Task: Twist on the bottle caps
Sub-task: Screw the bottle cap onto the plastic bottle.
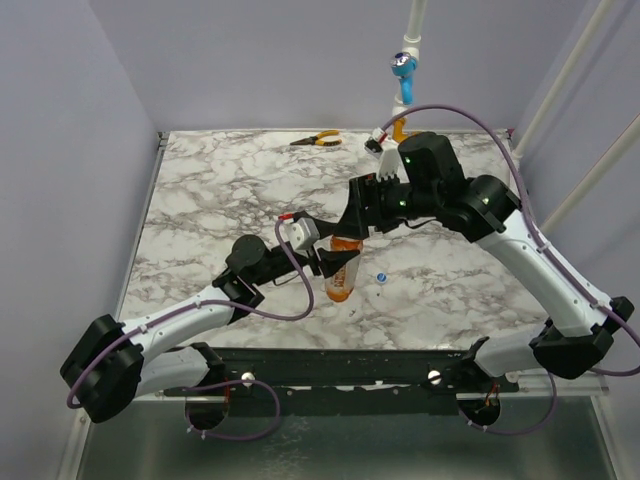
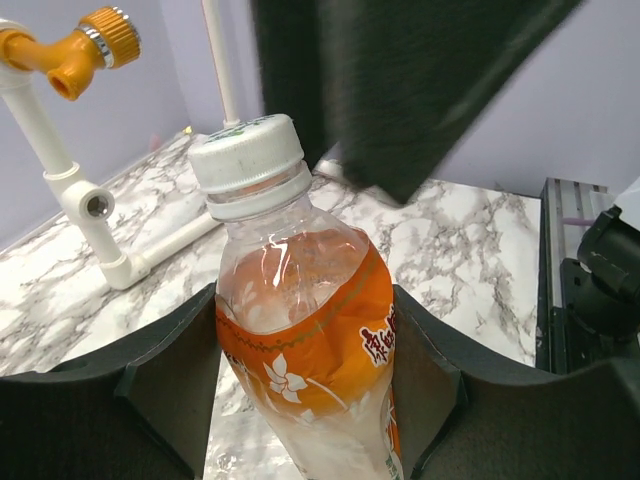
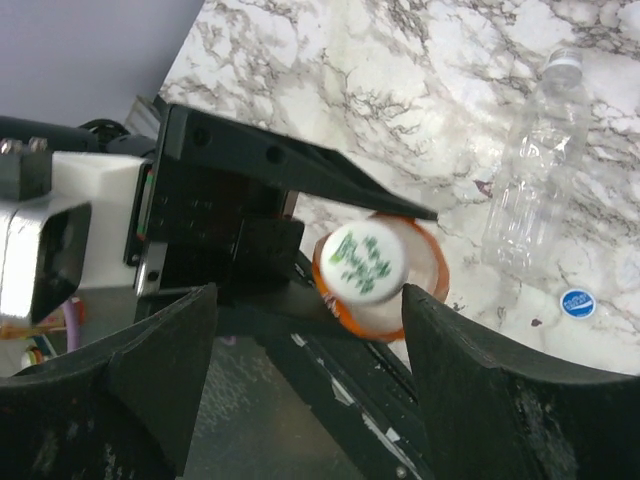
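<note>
An orange-labelled bottle (image 2: 300,330), whitish cap (image 2: 247,152) on its neck, is pinched in the jaws of the left gripper (image 1: 335,262) by the middle of the surface's (image 1: 200,200) near edge; its contents cannot be told. The jaws of the right gripper (image 3: 310,320) stand spread either side of that cap. A blue cap (image 1: 381,277) lies just beside the bottle, and a second clear bottle (image 3: 535,180) lies on its side nearby.

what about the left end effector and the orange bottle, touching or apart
Touching. The left wrist view shows the orange bottle wedged between both fingers of the left end effector, its label pressed against each with no gap.
</note>
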Motion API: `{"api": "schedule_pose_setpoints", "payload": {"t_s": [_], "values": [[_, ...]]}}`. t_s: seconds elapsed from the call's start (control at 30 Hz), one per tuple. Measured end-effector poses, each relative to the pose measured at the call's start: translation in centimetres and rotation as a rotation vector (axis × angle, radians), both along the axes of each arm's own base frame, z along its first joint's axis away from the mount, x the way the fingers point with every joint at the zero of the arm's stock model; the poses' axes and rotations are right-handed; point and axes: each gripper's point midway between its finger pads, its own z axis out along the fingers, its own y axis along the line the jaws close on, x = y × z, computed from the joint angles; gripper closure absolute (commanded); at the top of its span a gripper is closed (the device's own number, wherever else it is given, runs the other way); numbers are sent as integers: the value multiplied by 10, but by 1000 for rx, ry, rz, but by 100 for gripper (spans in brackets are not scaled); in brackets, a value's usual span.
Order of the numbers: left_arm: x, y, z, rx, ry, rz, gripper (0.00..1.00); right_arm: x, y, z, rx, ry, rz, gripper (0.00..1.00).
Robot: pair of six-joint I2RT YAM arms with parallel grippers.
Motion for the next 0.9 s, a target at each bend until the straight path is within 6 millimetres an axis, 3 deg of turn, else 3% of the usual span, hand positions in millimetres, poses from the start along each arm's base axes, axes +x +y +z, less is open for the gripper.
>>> {"api": "schedule_pose_setpoints", "payload": {"t_s": [0.33,0.63,0.9], "values": [[9,4,-7,12,28,27,70,-21,-23,20,24,-24,-35,22],[2,2,-6,14,20,-9,70,14,-1,-8,-58,12,-92,22],[1,1,-6,14,24,-20,70,31,18,2,-24,-11,-81,23]]}}
